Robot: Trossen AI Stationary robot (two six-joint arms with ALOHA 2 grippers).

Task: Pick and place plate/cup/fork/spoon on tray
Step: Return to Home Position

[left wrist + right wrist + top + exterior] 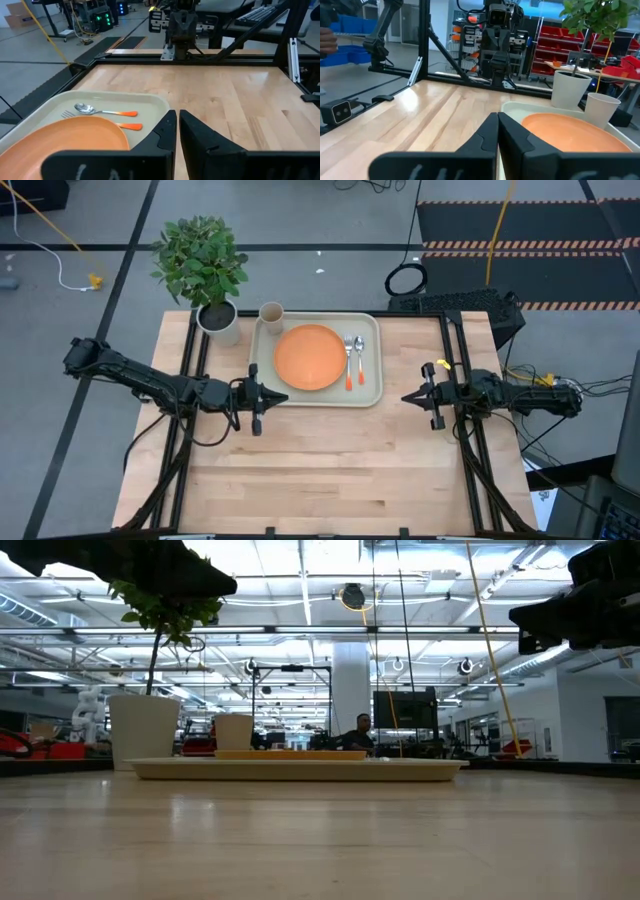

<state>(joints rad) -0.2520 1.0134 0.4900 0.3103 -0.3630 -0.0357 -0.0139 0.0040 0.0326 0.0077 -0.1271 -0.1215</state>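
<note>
The pale tray (372, 394) lies at the table's far middle. On it rest the orange plate (309, 357), the beige cup (271, 314) at its far left corner, and the fork (349, 362) and spoon (359, 360) side by side right of the plate. My left gripper (266, 397) hovers shut and empty just off the tray's near left corner; my right gripper (408, 396) hovers shut and empty right of the tray. The plate (65, 137), spoon (95, 110) and fork (112, 122) show in the left wrist view, the plate (570, 131) and cup (600, 111) in the right wrist view.
A white pot with a green plant (218, 320) stands beside the tray's far left corner. Black frame rails (195, 360) run along the table's left and right sides. Bare wood (330, 470) spreads over the table's near half.
</note>
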